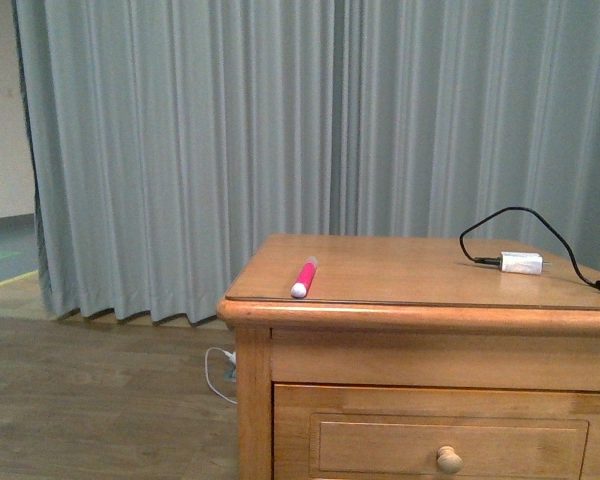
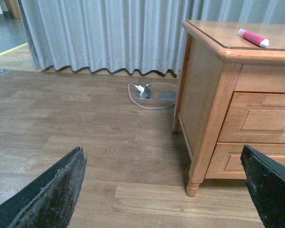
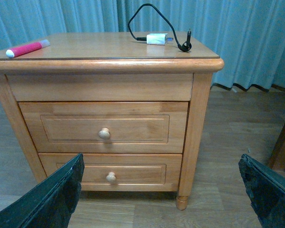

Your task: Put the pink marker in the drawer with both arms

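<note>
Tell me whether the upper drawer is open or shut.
Shut. The drawer sits flush with the cabinet, no interior showing; the pink marker lies on top.

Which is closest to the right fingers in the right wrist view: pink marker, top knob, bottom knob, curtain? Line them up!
1. Bottom knob, lower drawer.
2. Top knob, upper drawer.
3. Pink marker, on the cabinet.
4. Curtain, at the back.

Pink marker (image 3: 24,49) on cabinet top (image 3: 99,46)
</note>
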You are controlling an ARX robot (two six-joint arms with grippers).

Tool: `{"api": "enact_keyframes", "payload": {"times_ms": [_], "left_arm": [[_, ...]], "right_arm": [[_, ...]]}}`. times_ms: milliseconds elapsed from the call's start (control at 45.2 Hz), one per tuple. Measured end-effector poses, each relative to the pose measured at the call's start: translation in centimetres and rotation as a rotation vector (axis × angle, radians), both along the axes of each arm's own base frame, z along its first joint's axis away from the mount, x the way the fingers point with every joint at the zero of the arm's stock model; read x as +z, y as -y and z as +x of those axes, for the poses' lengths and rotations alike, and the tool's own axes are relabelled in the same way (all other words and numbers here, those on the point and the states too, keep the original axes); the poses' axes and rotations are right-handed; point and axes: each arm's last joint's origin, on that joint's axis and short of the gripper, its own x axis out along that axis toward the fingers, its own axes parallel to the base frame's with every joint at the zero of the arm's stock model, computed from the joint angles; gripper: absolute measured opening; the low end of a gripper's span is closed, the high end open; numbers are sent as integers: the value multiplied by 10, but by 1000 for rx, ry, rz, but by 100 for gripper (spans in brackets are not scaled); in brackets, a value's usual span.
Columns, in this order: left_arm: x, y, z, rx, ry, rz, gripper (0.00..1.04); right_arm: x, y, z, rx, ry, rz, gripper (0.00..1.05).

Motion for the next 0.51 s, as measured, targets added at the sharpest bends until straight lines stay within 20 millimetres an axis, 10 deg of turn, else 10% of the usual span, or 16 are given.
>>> {"api": "enact_keyframes", "payload": {"times_ms": [509], "left_arm": [[0,0,0,0,0,0,99]], "right_arm": [[0,0,0,0,0,0,96]]}}
